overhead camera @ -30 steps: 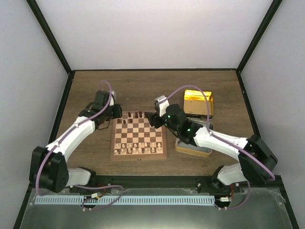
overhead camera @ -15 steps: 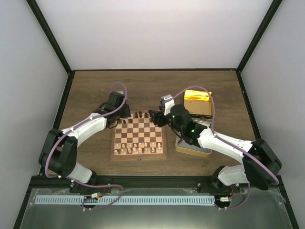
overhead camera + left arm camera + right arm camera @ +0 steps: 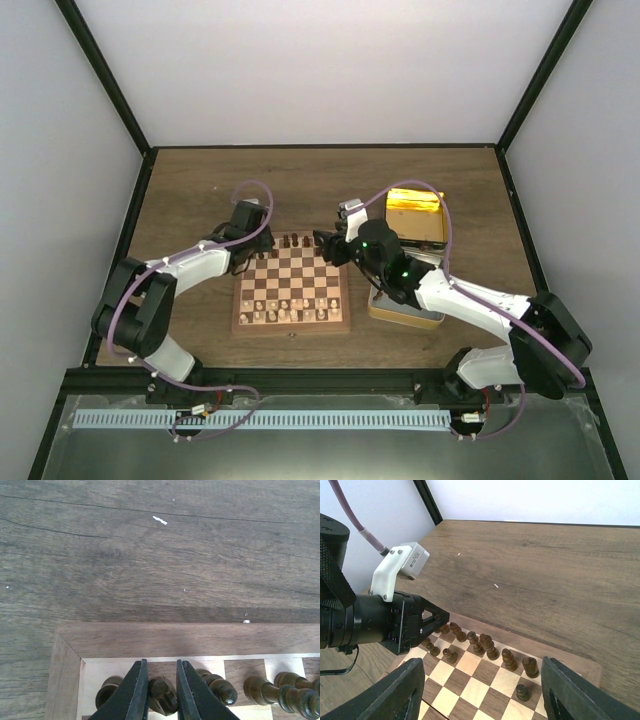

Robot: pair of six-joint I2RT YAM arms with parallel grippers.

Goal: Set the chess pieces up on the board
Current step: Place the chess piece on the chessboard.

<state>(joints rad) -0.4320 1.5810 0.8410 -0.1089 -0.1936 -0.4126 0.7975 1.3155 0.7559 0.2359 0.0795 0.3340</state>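
The board lies between my arms. Dark brown chess pieces stand along its far row, and they also show in the right wrist view. My left gripper is at the board's far left corner. In the left wrist view, my left gripper is shut on a dark piece on the back row, with another dark piece to its left and one to its right. My right gripper hovers over the far right part of the board. It is partly open and empty.
Pale cream pieces fill the two near rows. A gold tin lid lies at the back right, with the open tin tray beside the board's right edge. Single dark pawns stand on the second row. The left gripper also shows in the right wrist view.
My left gripper has moved down at the board's far left corner. My right gripper has shifted slightly to the right and stays open.
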